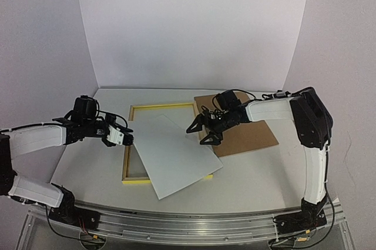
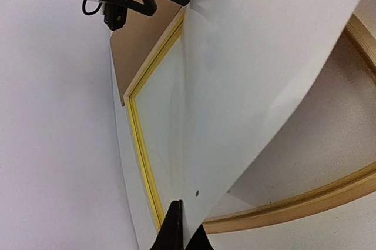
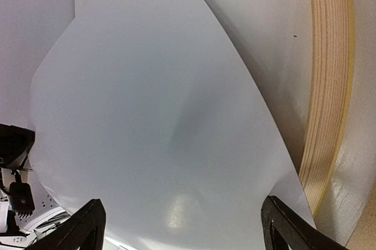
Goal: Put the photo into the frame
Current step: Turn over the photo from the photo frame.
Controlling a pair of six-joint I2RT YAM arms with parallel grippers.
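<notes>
Task partly done. The photo (image 1: pixel 176 156) is lying white back up across the frame (image 1: pixel 161 106), which is resting flat on the surface, but it is not seated inside the yellow edges. It is covering the frame's middle and overhanging the frame's near-right corner. Squaring it up and lowering it into the opening is judged to be what is left.

The photo's long axis is running diagonally, from the frame's left edge towards its near-right corner, and so is turned out of line with the frame's own long axis. The printed side is presumably facing the pane, though it is not showing in any view.

The left gripper (image 1: pixel 130 138) is reaching in at the frame's left edge, its jaws pinching the photo's edge and bowing the sheet upward. The right gripper (image 1: pixel 202 133) is hovering at the frame's right edge with its jaws spread wide, holding nothing. Whether they are touching the sheet is hard to tell. A brown backing board (image 1: pixel 252 132) is lying just right of the frame.
</notes>
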